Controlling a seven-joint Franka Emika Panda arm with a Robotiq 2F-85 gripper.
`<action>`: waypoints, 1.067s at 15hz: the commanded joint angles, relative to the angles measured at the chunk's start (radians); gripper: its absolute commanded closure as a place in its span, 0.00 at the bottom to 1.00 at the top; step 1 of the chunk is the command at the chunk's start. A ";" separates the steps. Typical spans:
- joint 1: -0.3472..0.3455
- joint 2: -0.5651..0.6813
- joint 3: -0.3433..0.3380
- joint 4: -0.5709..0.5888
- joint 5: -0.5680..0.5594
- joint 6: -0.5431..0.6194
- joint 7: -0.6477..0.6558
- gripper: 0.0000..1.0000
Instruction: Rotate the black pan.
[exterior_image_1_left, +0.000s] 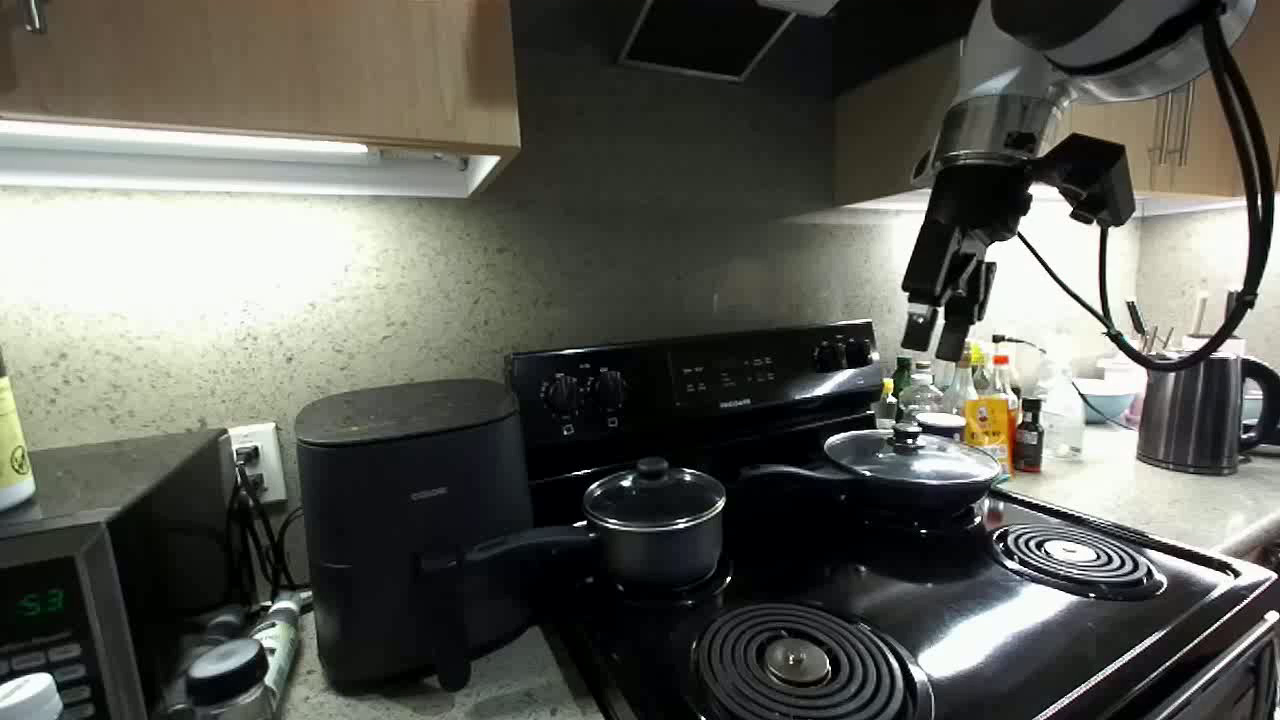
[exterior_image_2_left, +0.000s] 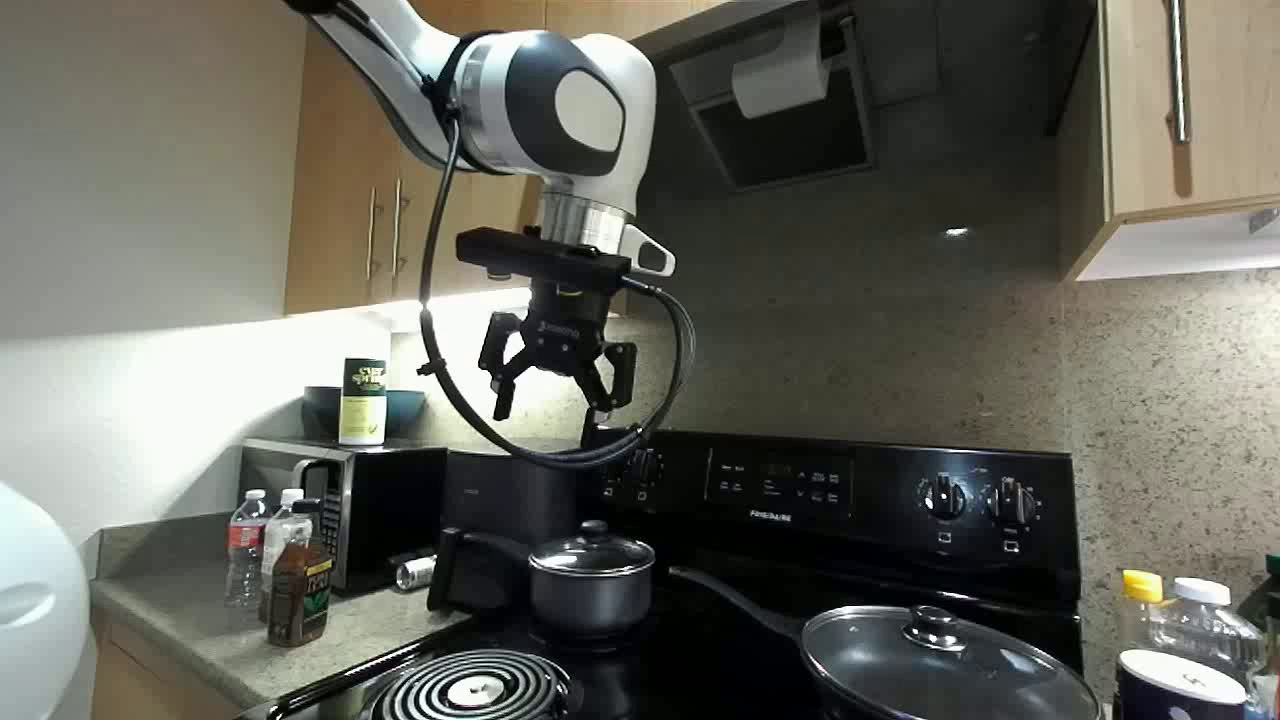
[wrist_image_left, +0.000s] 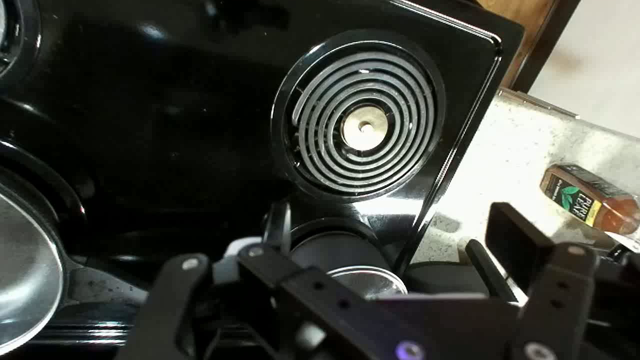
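The black pan (exterior_image_1_left: 915, 498) sits on a back burner in both exterior views, its glass lid (exterior_image_2_left: 950, 665) and knob on top. Its long handle (exterior_image_2_left: 735, 600) reaches along the control panel toward a smaller saucepan. Only part of the pan's lid (wrist_image_left: 22, 280) shows at the left edge of the wrist view, with some of the handle (wrist_image_left: 97, 287) running behind a finger. High above the stove, clear of the pan, hangs my gripper (exterior_image_2_left: 548, 410). Its fingers stand wide apart with nothing between them, as the wrist view of the gripper (wrist_image_left: 395, 227) also shows.
A lidded saucepan (exterior_image_1_left: 655, 545) occupies the other back burner, beside the black air fryer (exterior_image_1_left: 410, 540). Bottles (exterior_image_1_left: 985, 410) and a kettle (exterior_image_1_left: 1190, 415) stand on the counter past the pan. The stove's control panel (exterior_image_2_left: 830, 490) rises behind. A tea bottle (wrist_image_left: 580, 197) is on the opposite counter.
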 joint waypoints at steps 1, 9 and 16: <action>-0.024 0.004 0.019 0.003 0.012 -0.005 -0.011 0.00; -0.027 0.045 0.032 0.032 -0.007 -0.002 -0.001 0.00; -0.054 0.286 0.127 0.193 -0.151 0.094 0.130 0.00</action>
